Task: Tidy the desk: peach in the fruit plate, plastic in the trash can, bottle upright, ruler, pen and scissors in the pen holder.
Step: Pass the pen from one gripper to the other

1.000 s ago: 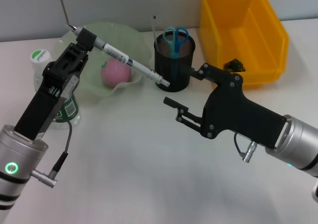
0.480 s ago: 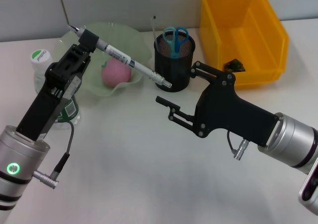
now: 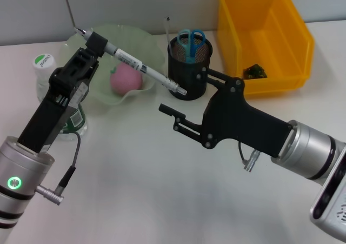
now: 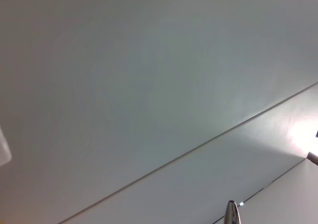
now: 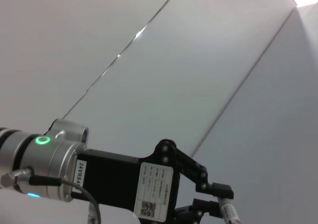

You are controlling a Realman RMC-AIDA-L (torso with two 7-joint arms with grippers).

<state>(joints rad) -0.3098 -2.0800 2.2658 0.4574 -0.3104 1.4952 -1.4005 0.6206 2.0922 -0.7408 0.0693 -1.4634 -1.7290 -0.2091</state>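
— What's changed since a second ago?

— The right gripper (image 3: 181,95) has edged toward nine o'clock, its fingers still just in front of the pen holder (image 3: 189,68). The left gripper (image 3: 93,45) and the pen (image 3: 141,68) have barely shifted.

— How are the fingers set?

— The left gripper's are clamped on the pen near its dark-tipped end. The pen lies at a slant, tip toward ten o'clock and its silver end toward four o'clock, close by the pen holder's near rim and not inside it. The right gripper's two fingers (image 3: 172,110) stand wide apart with nothing between them; the silver end of the pen lies close to the gap, though I cannot tell whether it is in it.

— And everything else?

— The peach (image 3: 126,79) sits in the fruit plate (image 3: 130,38), at nine o'clock from the pen holder. The scissors (image 3: 190,41) stand handles-up in the pen holder, and the ruler (image 3: 168,30) rises from its nine-o'clock edge. The bottle (image 3: 44,65) stands upright at nine o'clock of the plate, partly behind the left arm. A small dark scrap (image 3: 254,71) lies in the trash can, at three o'clock of the holder.

— The wrist cameras?

— The right one catches the left gripper (image 5: 218,204) with the pen (image 5: 228,215) in its grip; the left one shows only the pen's tip (image 4: 231,213) against a pale wall.
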